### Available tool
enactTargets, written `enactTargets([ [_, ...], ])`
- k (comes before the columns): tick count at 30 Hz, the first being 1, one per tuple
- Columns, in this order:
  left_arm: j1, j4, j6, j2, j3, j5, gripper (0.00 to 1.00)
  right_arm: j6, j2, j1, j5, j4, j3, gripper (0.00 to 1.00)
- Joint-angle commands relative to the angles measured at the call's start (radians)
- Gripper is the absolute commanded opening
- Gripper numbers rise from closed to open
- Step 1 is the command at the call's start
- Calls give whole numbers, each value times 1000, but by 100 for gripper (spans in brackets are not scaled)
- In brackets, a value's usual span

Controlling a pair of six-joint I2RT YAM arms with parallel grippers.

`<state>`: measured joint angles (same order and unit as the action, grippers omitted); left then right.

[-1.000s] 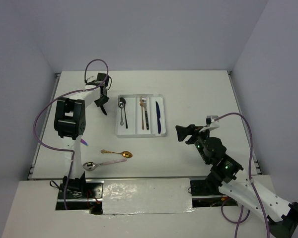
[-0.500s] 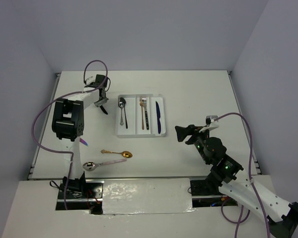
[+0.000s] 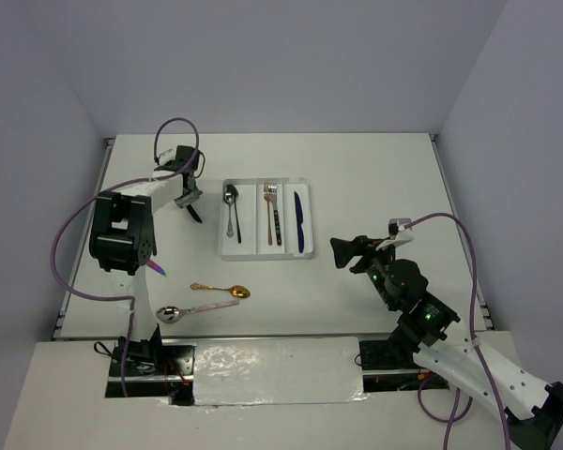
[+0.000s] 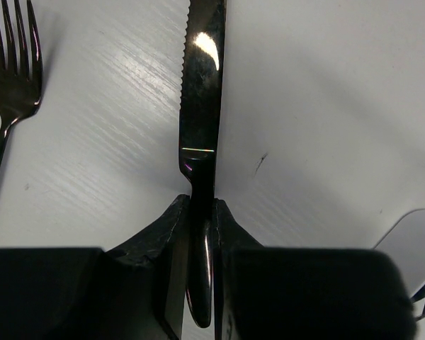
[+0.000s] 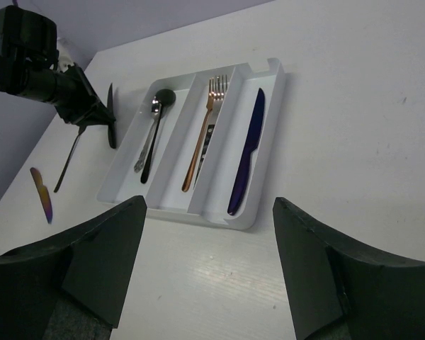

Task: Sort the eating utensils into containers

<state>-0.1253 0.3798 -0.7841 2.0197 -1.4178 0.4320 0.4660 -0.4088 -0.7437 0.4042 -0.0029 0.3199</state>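
Black knife (image 4: pixel 200 106) sits pinched in left claw (image 4: pixel 200 210) (blade protruding forward).

A robotics lab test cell — a bare white table (image 3: pixel 375 178) boxed in by plain pale walls (image 3: pixel 263 56). Purple cables (image 3: pixel 175 120) loop from the robot arms (image 3: pixel 122 230).
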Motion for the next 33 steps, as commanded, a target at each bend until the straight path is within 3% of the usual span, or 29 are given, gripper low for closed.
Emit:
enactTargets([
  [1, -8, -41, 17, -72, 20, -7, 0, -10, -8, -2, 5, 52, 22, 80],
  [12, -69, -44, 81, -226, 8, 22, 0, -7, -18, -2, 4, 52, 25, 80],
  [18, -213, -76, 132, -360, -15, -36, 0, 33, -2, -3, 8, 34, 24, 80],
  [21, -339, -111, 129, -404, -6, -62, 0, 48, 22, -2, 24, 12, 25, 80],
  [33, -551, -222, 60, -260, -24, -179, 0, 66, 159, -2, 84, -54, 4, 80],
])
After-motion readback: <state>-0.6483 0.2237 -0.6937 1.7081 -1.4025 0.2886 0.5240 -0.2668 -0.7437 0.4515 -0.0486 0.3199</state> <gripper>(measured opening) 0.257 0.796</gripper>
